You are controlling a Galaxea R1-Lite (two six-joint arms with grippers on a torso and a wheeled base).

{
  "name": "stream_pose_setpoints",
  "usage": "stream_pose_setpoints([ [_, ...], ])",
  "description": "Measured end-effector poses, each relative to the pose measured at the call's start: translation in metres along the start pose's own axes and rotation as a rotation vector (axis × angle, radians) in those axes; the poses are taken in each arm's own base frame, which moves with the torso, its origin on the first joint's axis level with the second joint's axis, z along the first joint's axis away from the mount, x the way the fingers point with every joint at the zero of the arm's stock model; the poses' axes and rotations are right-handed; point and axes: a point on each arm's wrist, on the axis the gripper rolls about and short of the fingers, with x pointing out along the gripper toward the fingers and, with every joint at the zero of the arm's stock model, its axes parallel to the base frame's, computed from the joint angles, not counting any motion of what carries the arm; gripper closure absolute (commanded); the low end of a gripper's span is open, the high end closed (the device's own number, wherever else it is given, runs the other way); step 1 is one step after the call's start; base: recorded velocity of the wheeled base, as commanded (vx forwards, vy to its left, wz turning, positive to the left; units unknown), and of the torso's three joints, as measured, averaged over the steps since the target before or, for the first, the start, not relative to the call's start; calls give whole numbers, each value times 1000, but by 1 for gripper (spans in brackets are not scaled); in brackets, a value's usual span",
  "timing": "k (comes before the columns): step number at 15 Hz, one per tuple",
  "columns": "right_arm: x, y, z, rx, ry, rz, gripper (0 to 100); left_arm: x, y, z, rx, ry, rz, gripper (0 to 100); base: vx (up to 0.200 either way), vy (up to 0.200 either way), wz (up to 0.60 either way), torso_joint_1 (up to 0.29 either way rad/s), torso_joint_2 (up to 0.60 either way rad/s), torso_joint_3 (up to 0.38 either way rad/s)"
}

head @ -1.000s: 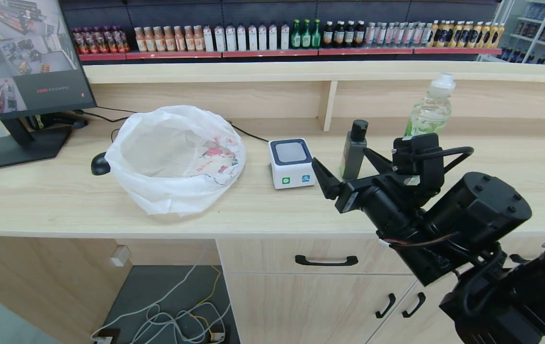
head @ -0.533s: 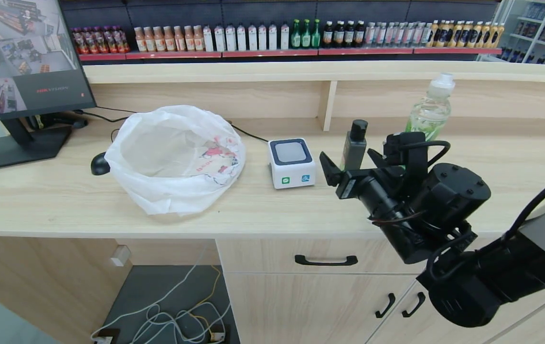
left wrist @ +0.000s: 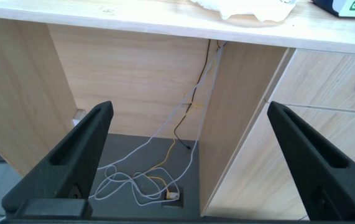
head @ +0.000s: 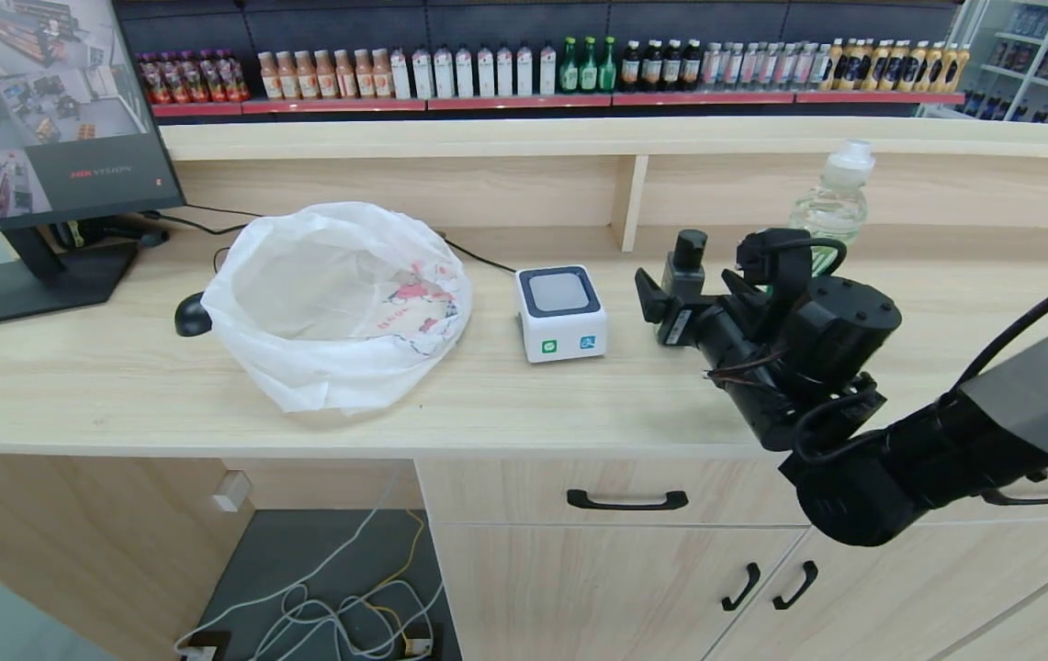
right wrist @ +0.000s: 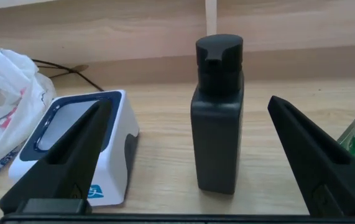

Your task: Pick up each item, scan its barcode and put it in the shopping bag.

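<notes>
The bottle (right wrist: 217,137) is dark grey, the bag (head: 340,303) white with red print, the scanner (head: 560,317) white.

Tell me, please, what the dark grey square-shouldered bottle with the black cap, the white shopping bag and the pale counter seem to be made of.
Dark grey bottle: probably opaque matte plastic, judging by its moulded edges and dull sheen.
White shopping bag: thin plastic film, translucent, crinkled and slumped.
Pale counter: wood-grain surface, matte; laminate or solid wood, I cannot tell.
</notes>
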Motion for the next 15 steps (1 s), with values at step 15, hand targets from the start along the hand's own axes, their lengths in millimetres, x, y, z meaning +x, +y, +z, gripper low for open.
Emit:
stream_pose_setpoints([
  [15,72,-29,-5,-14,37,-14,0,0,0,0,0,0,0,0,0,0,0,0,0,0],
])
